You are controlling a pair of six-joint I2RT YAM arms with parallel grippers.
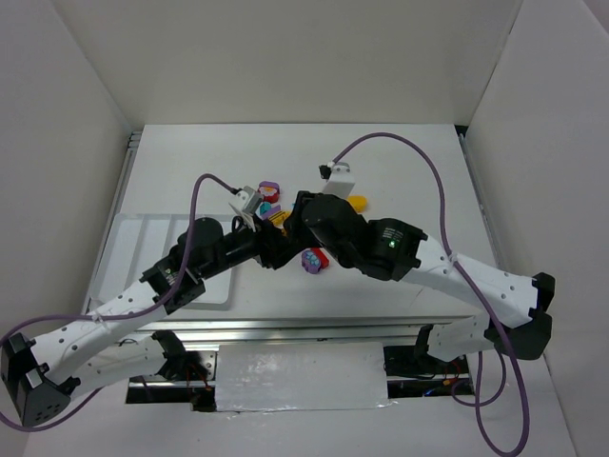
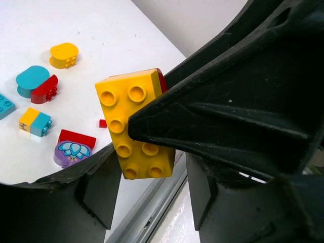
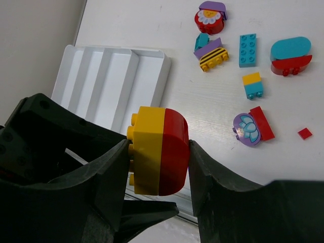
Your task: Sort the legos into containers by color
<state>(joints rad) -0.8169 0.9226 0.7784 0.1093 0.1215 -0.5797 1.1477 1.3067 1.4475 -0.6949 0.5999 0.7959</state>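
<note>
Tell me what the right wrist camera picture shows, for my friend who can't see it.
Two black fingers pinch a yellow-and-red brick up close. Behind it, a white tray with long slots sits on the left, and loose colorful bricks lie scattered to the right.

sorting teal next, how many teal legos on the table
4: long teal brick; rounded teal piece against a red piece; small teal brick joined to a yellow brick; teal piece beside a purple piece. Others may be hidden.

White table (image 1: 428, 190), plain white enclosure walls (image 1: 285, 57), even light.
</note>
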